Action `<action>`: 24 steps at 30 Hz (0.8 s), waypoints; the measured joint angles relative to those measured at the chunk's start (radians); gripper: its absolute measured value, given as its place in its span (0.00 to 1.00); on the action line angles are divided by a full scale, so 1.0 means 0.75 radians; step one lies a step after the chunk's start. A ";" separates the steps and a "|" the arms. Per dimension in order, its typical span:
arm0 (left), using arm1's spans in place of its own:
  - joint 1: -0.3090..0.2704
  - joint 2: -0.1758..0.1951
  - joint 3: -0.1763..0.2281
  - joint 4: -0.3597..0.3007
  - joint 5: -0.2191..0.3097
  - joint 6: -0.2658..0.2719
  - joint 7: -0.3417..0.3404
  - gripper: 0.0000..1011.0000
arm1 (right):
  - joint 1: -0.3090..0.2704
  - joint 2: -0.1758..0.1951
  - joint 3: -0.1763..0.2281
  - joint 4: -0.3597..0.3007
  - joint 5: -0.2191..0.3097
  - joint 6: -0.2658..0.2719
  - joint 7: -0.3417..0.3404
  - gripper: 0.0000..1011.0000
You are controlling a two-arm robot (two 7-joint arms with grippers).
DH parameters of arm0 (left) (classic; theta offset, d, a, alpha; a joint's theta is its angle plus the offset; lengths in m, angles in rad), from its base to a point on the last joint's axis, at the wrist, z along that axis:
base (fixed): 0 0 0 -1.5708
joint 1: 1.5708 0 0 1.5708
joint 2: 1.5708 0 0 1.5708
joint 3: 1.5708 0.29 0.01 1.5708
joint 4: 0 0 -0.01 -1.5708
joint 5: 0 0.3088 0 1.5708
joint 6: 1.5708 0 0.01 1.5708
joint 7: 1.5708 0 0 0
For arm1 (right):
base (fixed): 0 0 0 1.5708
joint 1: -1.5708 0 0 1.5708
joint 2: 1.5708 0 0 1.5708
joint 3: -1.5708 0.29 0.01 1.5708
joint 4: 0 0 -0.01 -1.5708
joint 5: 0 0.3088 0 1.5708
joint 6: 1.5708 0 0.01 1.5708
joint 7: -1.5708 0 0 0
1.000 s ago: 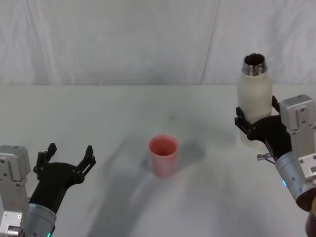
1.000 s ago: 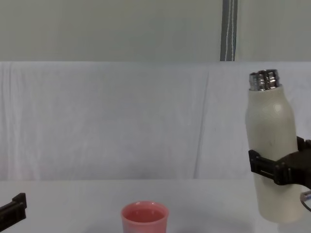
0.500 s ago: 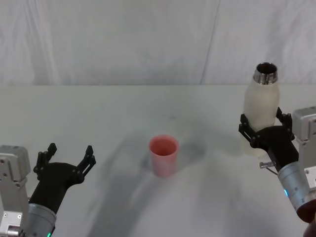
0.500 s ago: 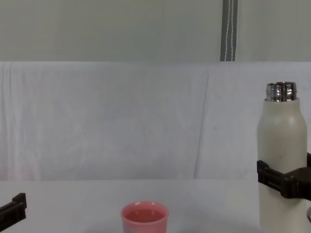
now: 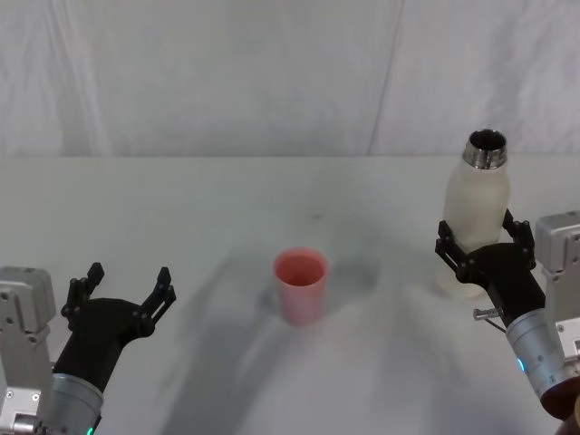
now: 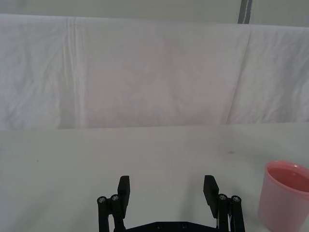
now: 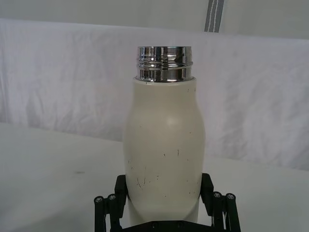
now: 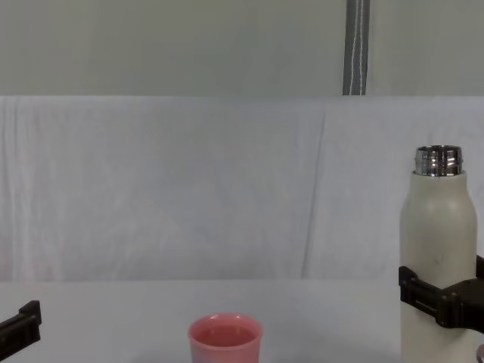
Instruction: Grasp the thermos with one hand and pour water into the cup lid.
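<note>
My right gripper (image 5: pixel 482 253) fingers clasp the upright thermos (image 5: pixel 475 210) low on its body, well right of the cup lid (image 5: pixel 300 285); tipping from there could spill short onto the bench (image 5: pixel 208 208); my left gripper (image 5: pixel 122 294) idles with fingers spread

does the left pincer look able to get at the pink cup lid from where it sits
Probably yes. The left pincer is open and empty, and the cup lid stands apart on bare table between them. The thermos stands far off on the right.

Cream-white thermos (image 5: pixel 478 213) upright at right; pink cup lid (image 5: pixel 300 285) upright mid-table.
</note>
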 joint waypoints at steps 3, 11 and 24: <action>0.000 0.000 0.000 0.000 0.000 0.000 0.000 0.99 | 0.001 0.001 0.001 0.010 0.002 -0.008 0.000 0.94; 0.000 0.000 0.000 0.000 0.000 0.000 0.000 0.99 | 0.004 0.000 0.006 0.031 0.009 -0.021 -0.003 0.94; 0.000 0.000 0.000 0.000 0.000 0.000 0.000 0.99 | 0.013 -0.010 0.009 0.052 0.017 -0.038 -0.009 0.94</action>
